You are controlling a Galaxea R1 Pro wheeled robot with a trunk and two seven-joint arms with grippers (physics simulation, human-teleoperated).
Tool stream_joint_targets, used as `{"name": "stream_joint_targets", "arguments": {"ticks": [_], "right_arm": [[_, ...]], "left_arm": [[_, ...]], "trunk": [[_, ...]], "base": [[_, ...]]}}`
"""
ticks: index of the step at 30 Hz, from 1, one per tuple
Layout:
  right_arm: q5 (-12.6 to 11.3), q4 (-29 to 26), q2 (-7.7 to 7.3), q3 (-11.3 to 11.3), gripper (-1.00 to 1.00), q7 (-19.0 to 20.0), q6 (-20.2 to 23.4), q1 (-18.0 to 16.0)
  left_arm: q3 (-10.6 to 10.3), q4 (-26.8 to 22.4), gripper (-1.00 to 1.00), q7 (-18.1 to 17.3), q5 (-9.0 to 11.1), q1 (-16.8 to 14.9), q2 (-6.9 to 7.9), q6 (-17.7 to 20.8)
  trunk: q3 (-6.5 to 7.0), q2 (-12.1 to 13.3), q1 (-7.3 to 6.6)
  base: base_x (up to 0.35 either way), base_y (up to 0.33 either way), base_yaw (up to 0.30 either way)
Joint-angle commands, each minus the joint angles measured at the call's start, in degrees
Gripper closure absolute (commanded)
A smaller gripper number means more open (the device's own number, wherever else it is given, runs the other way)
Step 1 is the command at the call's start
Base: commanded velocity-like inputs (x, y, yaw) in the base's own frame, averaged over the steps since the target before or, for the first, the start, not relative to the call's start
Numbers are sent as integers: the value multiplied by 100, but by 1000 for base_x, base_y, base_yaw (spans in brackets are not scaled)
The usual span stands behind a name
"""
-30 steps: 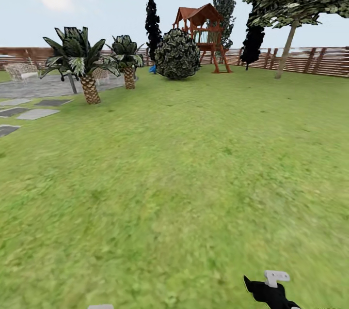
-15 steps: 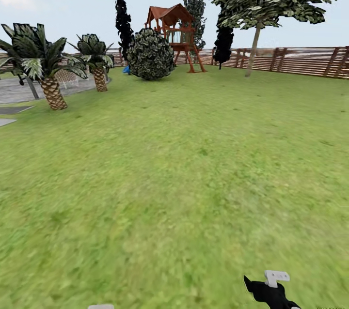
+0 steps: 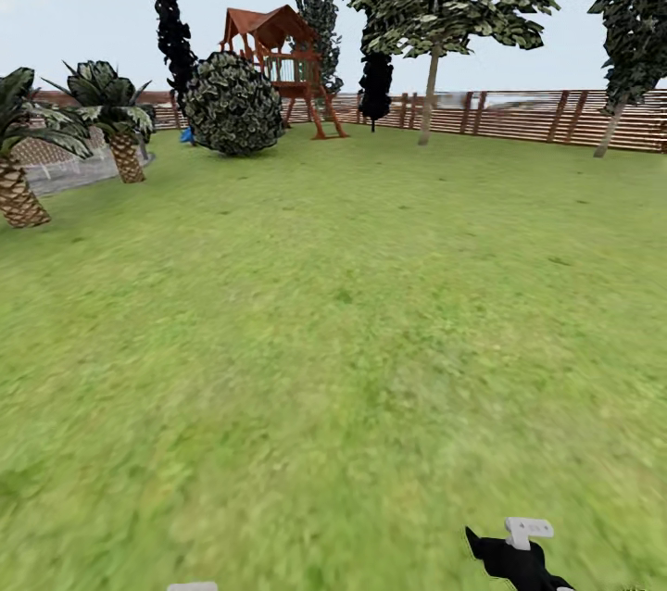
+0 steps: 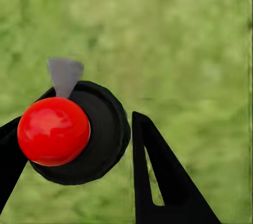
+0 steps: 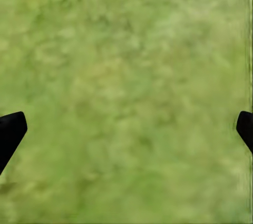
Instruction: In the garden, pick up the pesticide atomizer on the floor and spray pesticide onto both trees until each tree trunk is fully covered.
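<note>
In the left wrist view, my left gripper is shut on the pesticide atomizer. From here it looks like a red ball on a black round disc with a grey cone tip, held over grass. A grey piece of my left wrist peeks in at the head view's bottom edge. My right gripper hangs low over the lawn, open with only grass between its fingers. Two trees with leaning grey-brown trunks stand far off by the fence, one at centre and one at the right.
A brown slat fence closes the far side of the garden. A round bush, a red wooden play tower, dark cypresses and two palms stand at the back left. Open grass lies ahead.
The head view has swung to the right, so the scenery has slid left. The paving stones left the picture and the right-hand tree came in. Both grippers sit at the same spots in the picture.
</note>
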Motion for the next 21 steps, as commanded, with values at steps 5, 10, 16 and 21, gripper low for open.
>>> {"name": "stream_joint_targets", "arguments": {"ticks": [5,10,16,21], "right_arm": [[61,5,5,-47,-100,41,-36,-10],[66,5,9,-40,-100,49,-30,-10],[89,205,10,-28,-100,70,-33,-10],[87,461,5,-22,-100,68,-150,-10]], "left_arm": [[36,10,100,27,-61,-4,2,-24],[36,10,100,26,-69,-4,2,-25],[31,10,100,26,-70,0,2,-24],[21,10,100,33,-69,4,-4,-25]], "trunk": [[-5,-2,3],[-5,-2,3],[-5,-2,3],[-5,-2,3]], "base": [[302,-122,-292],[307,-101,-239],[309,-95,-25],[309,-94,-1]]}}
